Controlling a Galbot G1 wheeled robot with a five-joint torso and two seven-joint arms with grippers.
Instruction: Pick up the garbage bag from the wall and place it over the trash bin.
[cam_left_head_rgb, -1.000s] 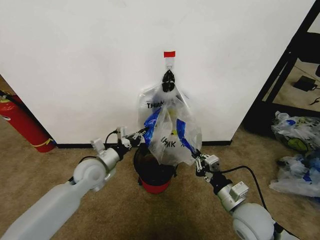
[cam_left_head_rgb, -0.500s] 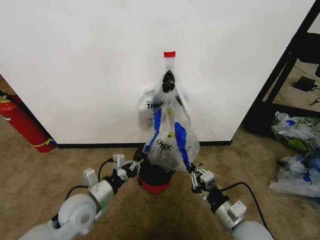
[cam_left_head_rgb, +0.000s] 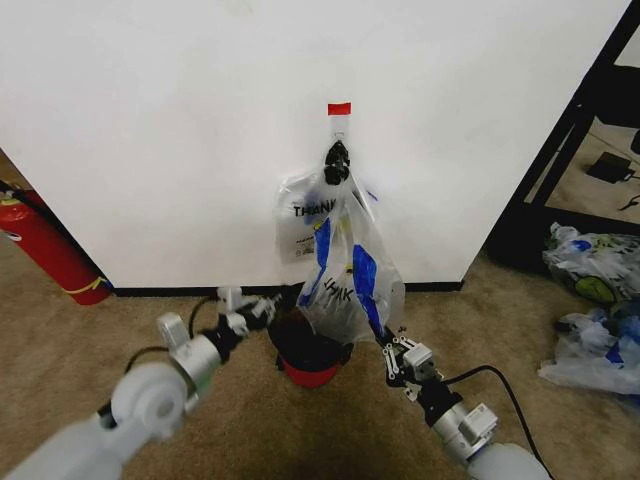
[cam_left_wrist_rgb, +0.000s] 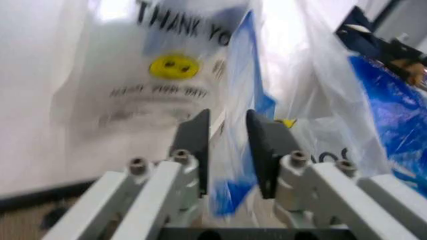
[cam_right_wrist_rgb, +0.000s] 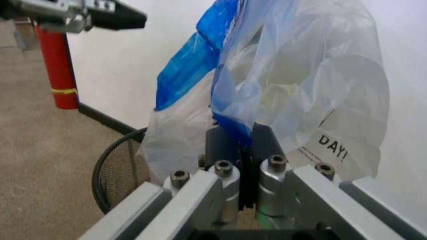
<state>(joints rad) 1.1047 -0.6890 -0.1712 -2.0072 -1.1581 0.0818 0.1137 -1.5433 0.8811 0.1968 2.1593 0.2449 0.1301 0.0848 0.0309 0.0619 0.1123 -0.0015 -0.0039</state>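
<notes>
garbage bag (cam_left_head_rgb: 350, 275) hangs from hook (cam_left_head_rgb: 339, 125) on wall (cam_left_head_rgb: 200, 120) | second bag (cam_left_head_rgb: 300, 220) behind it | trash bin (cam_left_head_rgb: 308, 350) on floor below | left claw (cam_left_head_rgb: 262, 303) left of bin | right claw (cam_left_head_rgb: 392, 352) right | fire extinguisher (cam_left_head_rgb: 45, 250) far left

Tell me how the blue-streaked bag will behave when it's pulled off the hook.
The bag is thin, crumpled film, so it will likely flop and collapse. It looks empty, so probably very light. The right gripper pinches a fold; the film may slip or tear where it is bunched at the hook.
</notes>
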